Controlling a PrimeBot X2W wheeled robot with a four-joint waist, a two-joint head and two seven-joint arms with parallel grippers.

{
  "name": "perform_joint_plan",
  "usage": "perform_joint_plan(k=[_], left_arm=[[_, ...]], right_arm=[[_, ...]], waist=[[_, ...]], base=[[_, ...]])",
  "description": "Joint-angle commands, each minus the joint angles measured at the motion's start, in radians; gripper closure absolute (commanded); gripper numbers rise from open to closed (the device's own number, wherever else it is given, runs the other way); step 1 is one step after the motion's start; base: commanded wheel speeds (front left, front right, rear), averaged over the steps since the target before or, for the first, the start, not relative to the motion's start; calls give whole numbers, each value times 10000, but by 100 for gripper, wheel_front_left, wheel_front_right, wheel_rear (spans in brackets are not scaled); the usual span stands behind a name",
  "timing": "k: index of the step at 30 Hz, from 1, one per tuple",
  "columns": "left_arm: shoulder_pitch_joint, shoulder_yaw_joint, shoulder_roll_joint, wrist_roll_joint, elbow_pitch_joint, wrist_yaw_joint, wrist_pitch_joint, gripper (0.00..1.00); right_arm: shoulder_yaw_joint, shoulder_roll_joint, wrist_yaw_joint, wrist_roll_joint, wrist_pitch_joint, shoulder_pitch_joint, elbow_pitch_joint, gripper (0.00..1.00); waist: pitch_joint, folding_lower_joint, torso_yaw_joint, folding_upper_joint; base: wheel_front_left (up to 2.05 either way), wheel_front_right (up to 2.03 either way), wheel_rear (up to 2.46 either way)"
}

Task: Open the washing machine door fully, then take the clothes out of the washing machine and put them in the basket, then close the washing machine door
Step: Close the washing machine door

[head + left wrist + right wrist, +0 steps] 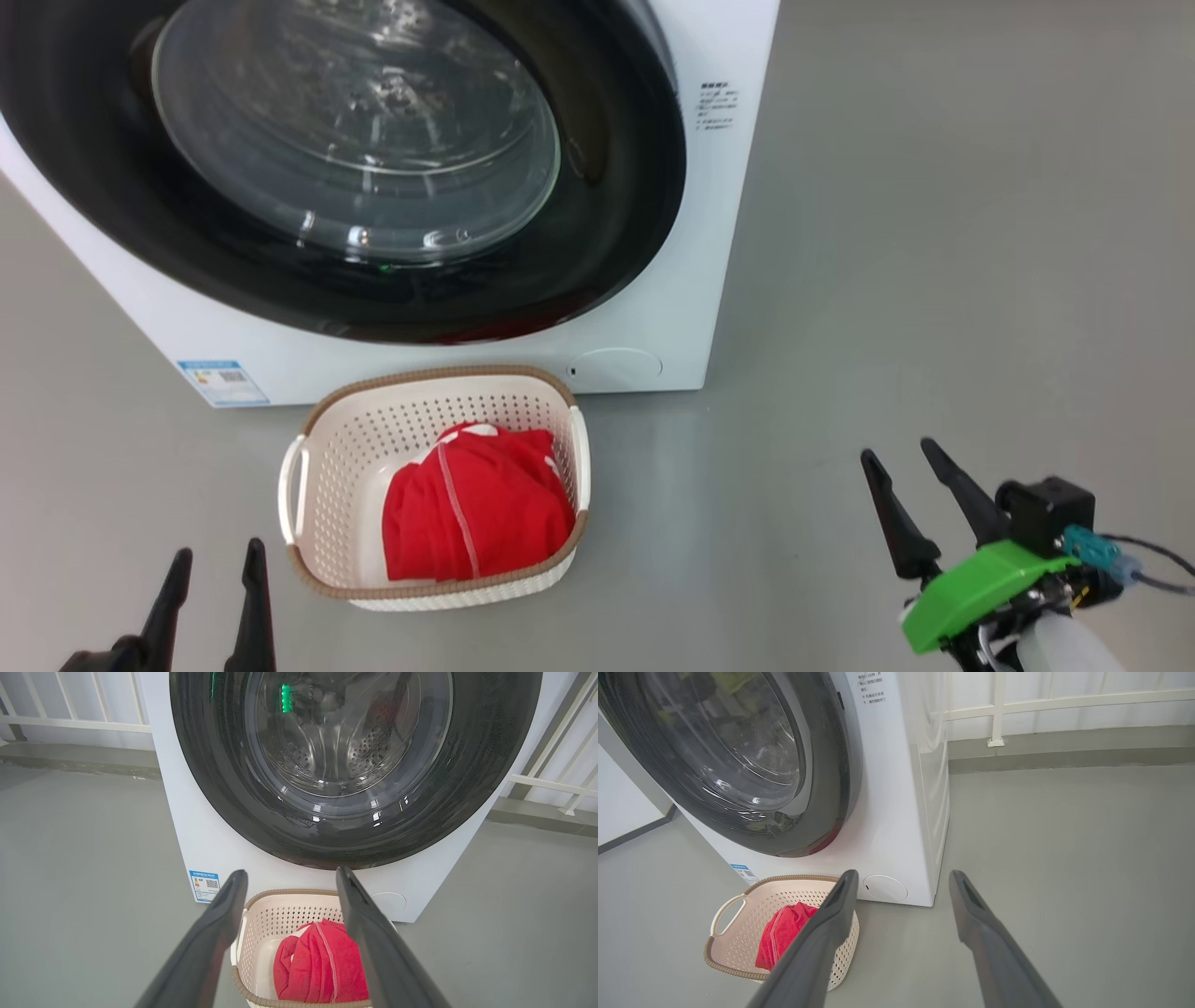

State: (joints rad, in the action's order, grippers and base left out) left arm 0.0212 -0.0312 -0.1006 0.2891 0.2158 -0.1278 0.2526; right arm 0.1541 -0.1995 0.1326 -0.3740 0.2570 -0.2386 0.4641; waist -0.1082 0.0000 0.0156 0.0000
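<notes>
The white washing machine [653, 317] [210, 849] [896, 812] stands on the floor, and the washing machine door [607, 187] [467, 788] [831, 765] with its black rim lies shut against the front. Red clothes [476, 513] [322, 966] [782, 933] lie in the cream basket [373, 439] [280, 914] [747, 910] just before the machine. My left gripper [217, 551] [292, 873] hovers open at the basket's near left. My right gripper [898, 452] [901, 875] hangs open off to the right, above bare floor. Nothing is between either pair of fingers.
Grey floor [934, 280] spreads to the right of the machine. A white railing [1064, 700] [70, 718] and a low kerb run behind it. A blue label [222, 381] marks the machine's lower left corner.
</notes>
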Motion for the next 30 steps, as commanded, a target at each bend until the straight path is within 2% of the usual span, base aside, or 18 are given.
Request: perform_joint_plan(k=[1,18,30], left_arm=[[-48,-362,-273,83,-161,-29,92,0],[512,-443,-374,80,-170,-29,92,0],[761,-624,-355,1,-151,-29,92,0]], right_arm=[[122,-119,-19,-90,48,238,-317,0],[-463,-190,-19,38,48,1847,-929,0],[-679,-202,-19,132,48,2164,-1129,0]], waist=[[234,0,-163,0],[820,0,-441,0],[936,0,-667,0]], base=[[0,0,0],[0,0,0],[0,0,0]])
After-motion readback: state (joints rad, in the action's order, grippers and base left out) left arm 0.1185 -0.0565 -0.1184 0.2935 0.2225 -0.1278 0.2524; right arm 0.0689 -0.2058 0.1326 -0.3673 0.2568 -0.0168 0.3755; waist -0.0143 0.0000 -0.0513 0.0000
